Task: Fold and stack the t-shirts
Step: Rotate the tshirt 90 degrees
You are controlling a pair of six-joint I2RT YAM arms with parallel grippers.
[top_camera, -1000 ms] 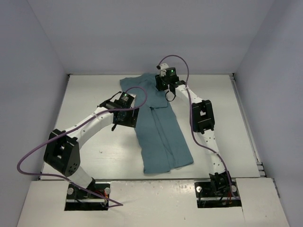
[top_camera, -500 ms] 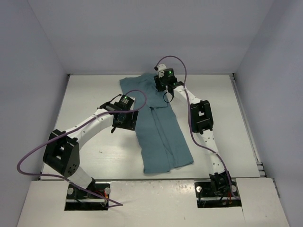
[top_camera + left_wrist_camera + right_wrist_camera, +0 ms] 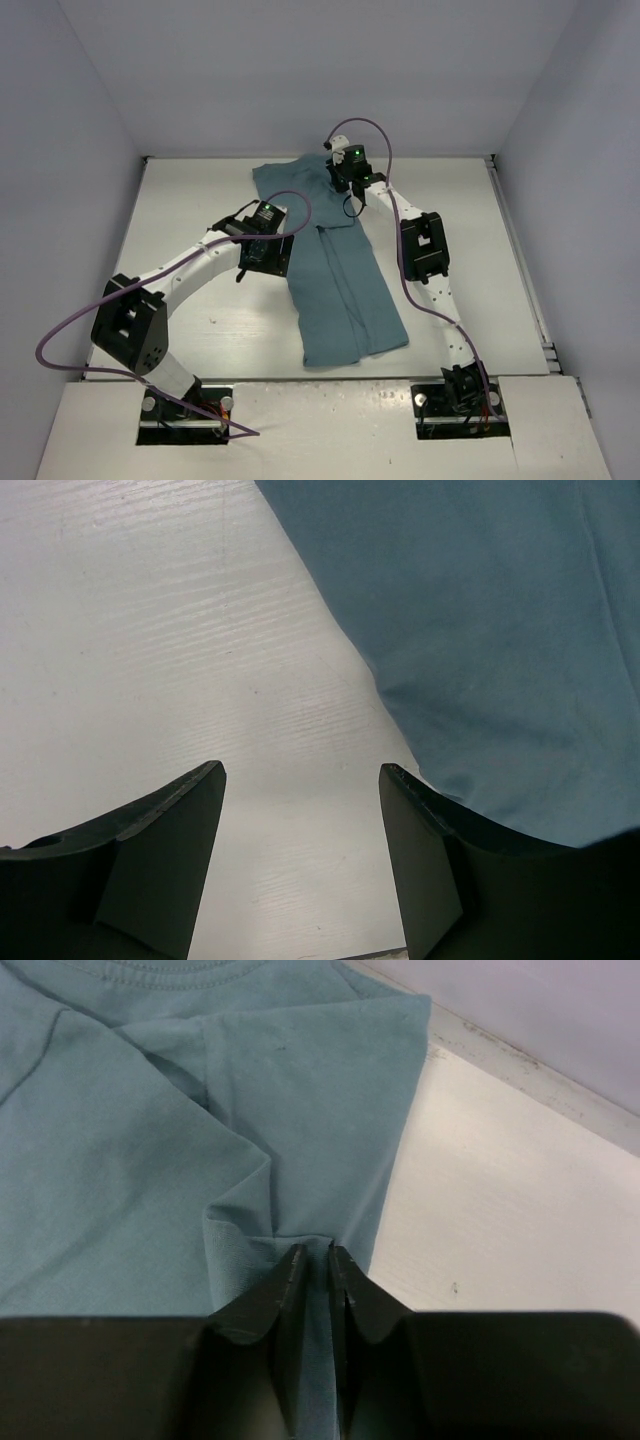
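Right wrist view: the right gripper (image 3: 318, 1260) is clenched on a small raised ridge of the teal t-shirt (image 3: 150, 1160) beside its sleeve, cloth caught between the nearly closed jaws, probably to pull that side straight. The t-shirt lies flat on the table (image 3: 180, 200), running from the far edge toward the near middle. The left gripper (image 3: 300, 770) hangs with jaws apart and empty at the garment's left edge, seemingly placed to take it.
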